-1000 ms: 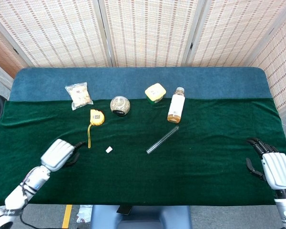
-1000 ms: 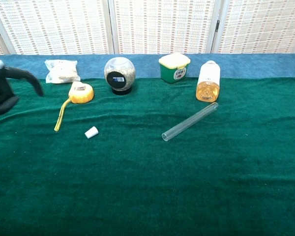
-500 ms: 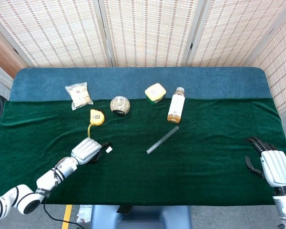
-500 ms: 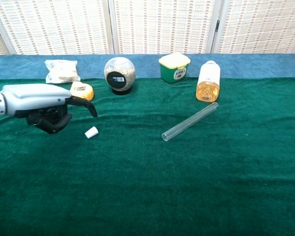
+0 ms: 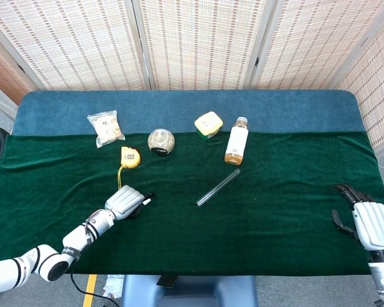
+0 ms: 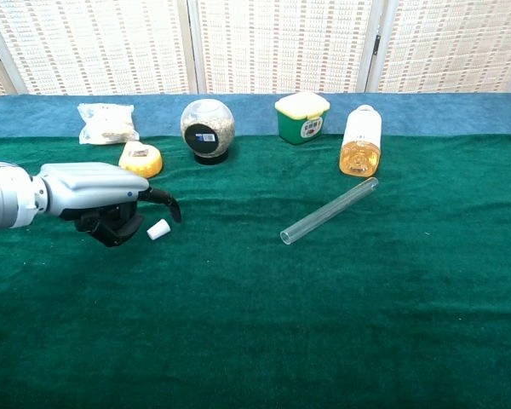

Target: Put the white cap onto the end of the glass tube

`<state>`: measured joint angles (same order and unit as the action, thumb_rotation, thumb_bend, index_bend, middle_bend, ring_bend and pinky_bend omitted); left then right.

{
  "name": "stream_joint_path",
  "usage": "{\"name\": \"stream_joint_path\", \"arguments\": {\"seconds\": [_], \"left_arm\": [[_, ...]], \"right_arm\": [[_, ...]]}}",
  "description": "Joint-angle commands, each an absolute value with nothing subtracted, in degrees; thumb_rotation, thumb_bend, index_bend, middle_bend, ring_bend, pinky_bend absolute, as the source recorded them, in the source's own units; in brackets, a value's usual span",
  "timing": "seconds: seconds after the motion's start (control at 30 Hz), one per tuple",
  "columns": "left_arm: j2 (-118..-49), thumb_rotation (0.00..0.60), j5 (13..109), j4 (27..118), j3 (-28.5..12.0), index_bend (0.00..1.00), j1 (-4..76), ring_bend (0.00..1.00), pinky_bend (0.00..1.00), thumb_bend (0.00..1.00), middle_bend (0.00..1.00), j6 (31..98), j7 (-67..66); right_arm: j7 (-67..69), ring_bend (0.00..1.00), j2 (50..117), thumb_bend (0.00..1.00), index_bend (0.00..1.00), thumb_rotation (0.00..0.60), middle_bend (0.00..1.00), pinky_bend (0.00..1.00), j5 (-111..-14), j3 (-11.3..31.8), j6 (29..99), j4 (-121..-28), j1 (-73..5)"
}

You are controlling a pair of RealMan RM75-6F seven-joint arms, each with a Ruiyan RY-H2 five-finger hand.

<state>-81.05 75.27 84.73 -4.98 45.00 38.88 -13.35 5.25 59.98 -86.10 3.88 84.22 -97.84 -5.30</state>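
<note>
The left hand (image 6: 102,204) is reaching at the cap (image 6: 158,228), fingers apart, holding nothing; it should pinch squarely, well left of the tube (image 6: 330,210).

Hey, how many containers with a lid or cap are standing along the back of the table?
3: a round glass jar left of centre, a green tub with a yellow lid in the middle, and an amber-filled bottle to its right.

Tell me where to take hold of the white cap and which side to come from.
Pinch the white cap across its short round sides, coming from above and from the left, where the left hand already sits beside it. It lies tipped on the green cloth, small and tapered, so a thumb-and-finger pinch probably suits it better than a full grasp.
</note>
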Motion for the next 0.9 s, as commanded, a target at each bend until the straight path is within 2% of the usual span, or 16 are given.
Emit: {"name": "stream_joint_path", "arguments": {"seconds": [0.03, 0.33, 0.9], "left_arm": [[-81.3, 0.600, 73.4, 84.5, -4.5, 0.25, 45.3, 0.89, 0.81, 0.84, 0.99, 38.9, -14.9], [-80.5, 0.600, 71.8, 85.6, -3.4, 0.27, 44.4, 0.89, 0.81, 0.84, 0.99, 41.6, -16.5], [-76.4, 0.600, 75.6, 91.1, 0.1, 0.30, 40.8, 0.89, 0.81, 0.84, 0.99, 48.3, -17.1]], "right_arm": [[5.4, 0.35, 60.0, 0.53, 0.24, 0.600, 0.28, 0.35, -86.1, 3.9, 84.2, -97.7, -5.3], [5.9, 0.35, 60.3, 0.53, 0.24, 0.600, 0.29, 0.35, -86.4, 3.9, 84.3, -97.4, -5.2], [6.5, 0.37, 60.2, 0.53, 0.24, 0.600, 0.30, 0.35, -87.7, 3.6, 85.5, -97.6, -4.7]]}}
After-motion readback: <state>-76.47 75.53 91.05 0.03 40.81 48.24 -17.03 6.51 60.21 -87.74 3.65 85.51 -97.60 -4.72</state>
